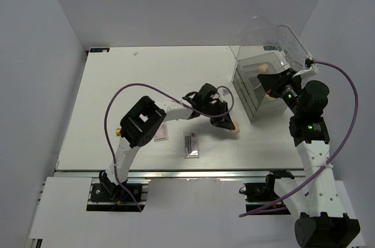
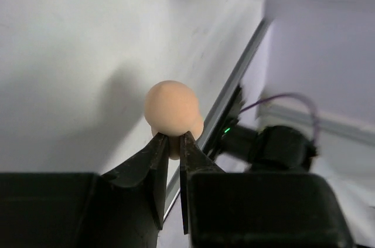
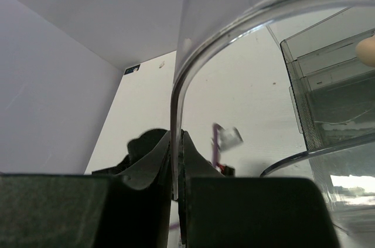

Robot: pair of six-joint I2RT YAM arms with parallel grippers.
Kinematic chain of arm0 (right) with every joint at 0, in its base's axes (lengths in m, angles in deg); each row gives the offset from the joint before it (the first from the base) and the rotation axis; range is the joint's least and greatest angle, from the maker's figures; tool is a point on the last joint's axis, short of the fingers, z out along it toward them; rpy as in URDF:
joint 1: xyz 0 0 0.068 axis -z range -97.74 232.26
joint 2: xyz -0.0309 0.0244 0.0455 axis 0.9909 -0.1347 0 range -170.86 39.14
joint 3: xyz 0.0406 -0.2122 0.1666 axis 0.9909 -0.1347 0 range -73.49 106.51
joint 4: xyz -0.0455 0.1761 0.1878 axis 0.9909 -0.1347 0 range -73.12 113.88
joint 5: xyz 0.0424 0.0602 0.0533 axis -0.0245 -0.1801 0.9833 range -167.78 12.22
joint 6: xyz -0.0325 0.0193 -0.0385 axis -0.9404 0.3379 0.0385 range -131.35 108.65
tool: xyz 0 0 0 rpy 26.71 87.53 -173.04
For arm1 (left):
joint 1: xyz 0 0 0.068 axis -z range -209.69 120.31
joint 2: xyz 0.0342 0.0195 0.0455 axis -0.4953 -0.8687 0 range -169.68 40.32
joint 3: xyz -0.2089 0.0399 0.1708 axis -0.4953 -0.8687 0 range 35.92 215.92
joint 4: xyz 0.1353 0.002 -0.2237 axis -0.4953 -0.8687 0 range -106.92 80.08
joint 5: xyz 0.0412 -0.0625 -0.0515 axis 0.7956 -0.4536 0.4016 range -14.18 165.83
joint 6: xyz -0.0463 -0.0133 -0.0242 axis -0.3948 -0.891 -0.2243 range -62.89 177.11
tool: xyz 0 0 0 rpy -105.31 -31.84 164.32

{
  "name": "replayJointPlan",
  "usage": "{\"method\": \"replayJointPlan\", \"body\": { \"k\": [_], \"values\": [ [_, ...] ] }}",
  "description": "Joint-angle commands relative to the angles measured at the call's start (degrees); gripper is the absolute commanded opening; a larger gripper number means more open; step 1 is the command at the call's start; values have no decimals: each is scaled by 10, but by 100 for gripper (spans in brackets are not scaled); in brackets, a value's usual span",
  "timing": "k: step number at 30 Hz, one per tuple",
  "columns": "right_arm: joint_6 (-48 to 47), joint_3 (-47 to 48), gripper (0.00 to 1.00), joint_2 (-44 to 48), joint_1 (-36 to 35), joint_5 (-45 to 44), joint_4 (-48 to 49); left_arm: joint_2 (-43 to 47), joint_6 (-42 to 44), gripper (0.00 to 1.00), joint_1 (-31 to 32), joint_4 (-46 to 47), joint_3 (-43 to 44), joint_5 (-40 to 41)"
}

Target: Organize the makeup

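In the overhead view the task is judged partly done. One peach sponge (image 1: 263, 67) is seen inside the clear drawer box (image 1: 255, 104) at the upper right. A second sponge (image 1: 235, 126) is carried at the left pincer (image 1: 229, 121) near the middle of the frame, just left of the box and not yet in it. Two palettes are left on the white counter (image 1: 117, 84) at lower centre, a pink palette (image 1: 161, 132) and a dark palette (image 1: 191, 144), near each other but apart. Both are thin, hard rectangles in clear cases. No third sponge and no lipstick can be made out. The right pincer (image 1: 273, 85) is seen at the box, by the raised lid (image 1: 284, 40), a curved sheet of clear plastic. In the left wrist view the left pincer (image 2: 173, 142) is shown pressed together on the narrow end of the second sponge (image 2: 171, 107). The sponge's rounded, matte, soft-looking egg form stands above the black fingers (image 2: 157, 163). The smooth counter (image 2: 70, 54) lies behind it, and whether the sponge is clear of that surface cannot be told. In the right wrist view the right pincer (image 3: 176, 142) is shown clamped on the thin, glossy rim of the lid (image 3: 234, 27), which arcs up and across the frame. At the right the smoky, stepped drawers of the drawer box (image 3: 328, 101) are visible, with the first sponge (image 3: 366, 51) cut off by the frame's right edge.
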Motion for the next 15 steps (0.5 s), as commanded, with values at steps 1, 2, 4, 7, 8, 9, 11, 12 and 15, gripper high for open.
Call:
{"method": "replayJointPlan", "body": {
  "k": [1, 2, 4, 7, 8, 9, 11, 12, 15],
  "values": [
    [-18, 9, 0, 21, 2, -13, 63, 74, -125, 6, -52, 181, -35, -16],
    [-17, 9, 0, 22, 2, -13, 64, 79, -142, 6, -66, 205, -39, -13],
    [-16, 6, 0, 22, 2, -13, 66, 78, -188, 6, -78, 262, -33, -12],
    [-14, 5, 0, 22, 2, -12, 69, 50, -231, 6, -90, 301, 21, -13],
    [-13, 6, 0, 21, 2, -12, 70, 40, -242, 7, -92, 309, 40, -14],
    [-13, 6, 0, 20, 2, -12, 69, 28, -253, 7, -92, 319, 59, -14],
    [-16, 6, 0, 21, 2, -12, 70, -8, -288, 7, -92, 345, 119, -13],
    [-17, 6, 0, 22, 2, -12, 70, -20, -300, 7, -92, 353, 138, -11],
    [-17, 3, 0, 25, 2, -13, 70, -62, -344, 8, -92, 383, 204, -4]
  ]
}}
